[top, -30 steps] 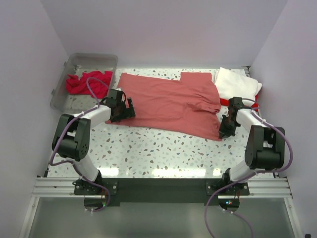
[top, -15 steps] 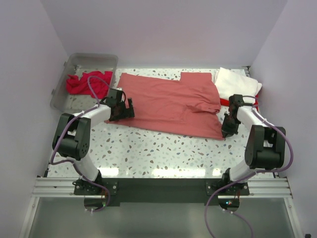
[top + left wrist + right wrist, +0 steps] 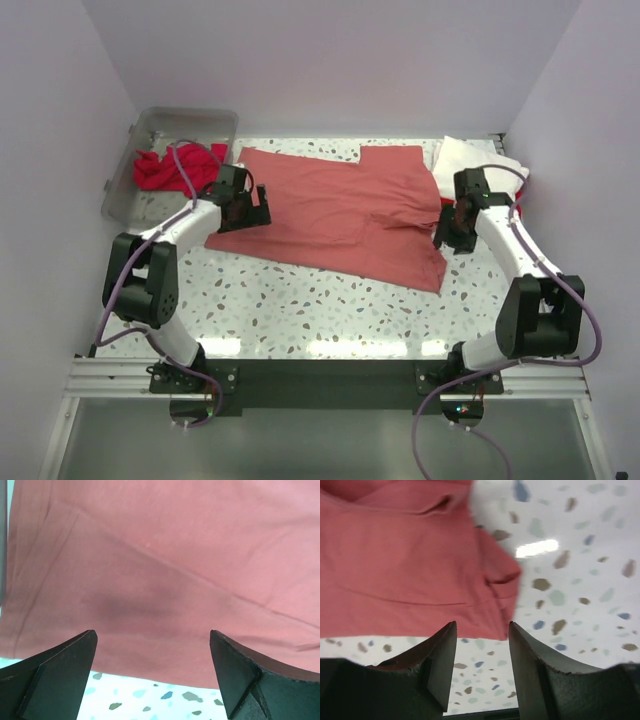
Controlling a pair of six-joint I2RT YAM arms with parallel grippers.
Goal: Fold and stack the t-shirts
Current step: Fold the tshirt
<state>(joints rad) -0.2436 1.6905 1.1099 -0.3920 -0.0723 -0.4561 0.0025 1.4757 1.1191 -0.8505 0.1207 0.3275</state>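
Coral-red t-shirt (image 3: pixel 340 210) spread flat on speckled surface (image 3: pixel 300 300), left pincer (image 3: pixel 152 642) opened wide, empty, over its 9 o'clock edge, right pincer (image 3: pixel 482 630) parted, empty, by its 3 o'clock edge, white t-shirt (image 3: pixel 485 168) at 2 o'clock

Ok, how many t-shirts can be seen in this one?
3. A coral-red t-shirt lies spread across the middle of the table, a white t-shirt sits at the far right, and a crimson t-shirt is bunched in the clear bin. Another may be hidden beneath the white one.
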